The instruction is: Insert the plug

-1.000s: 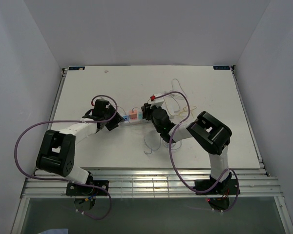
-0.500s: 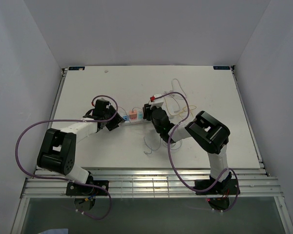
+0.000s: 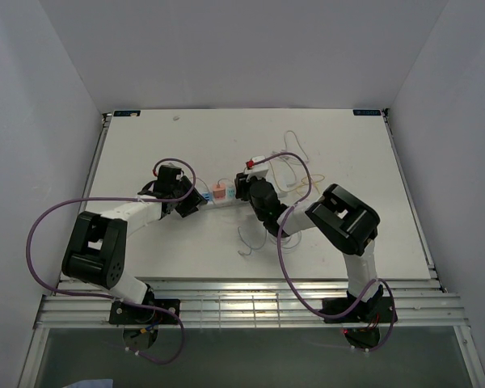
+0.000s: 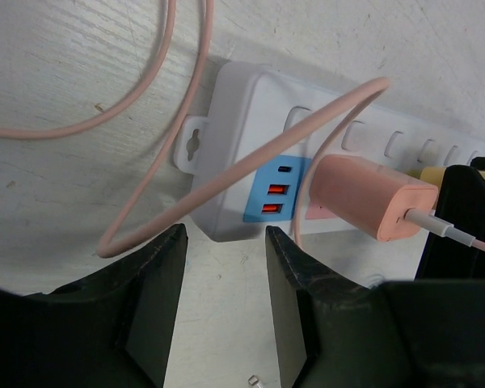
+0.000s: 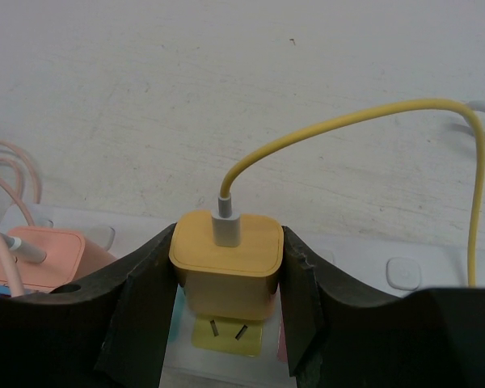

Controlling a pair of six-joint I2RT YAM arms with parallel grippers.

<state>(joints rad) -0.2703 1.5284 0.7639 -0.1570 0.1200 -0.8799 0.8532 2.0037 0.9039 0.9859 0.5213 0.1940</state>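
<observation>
Two tools work over the white surface (image 3: 145, 145): the left tool (image 4: 224, 242), jaws apart, sits just beside one end of the long white plastic power strip (image 4: 250, 105), while the right tool (image 5: 226, 242) clamps the square yellow plug (image 5: 225, 259), whose prongs are hidden, above a socket; insertion looks unfinished.

The yellow plug (image 5: 225, 259) at lower centre looks matt plastic with no prongs in view, the power strip (image 4: 242, 121) smooth, faintly glossy white plastic, the table (image 5: 226, 81) a rough, scuffed white surface
</observation>
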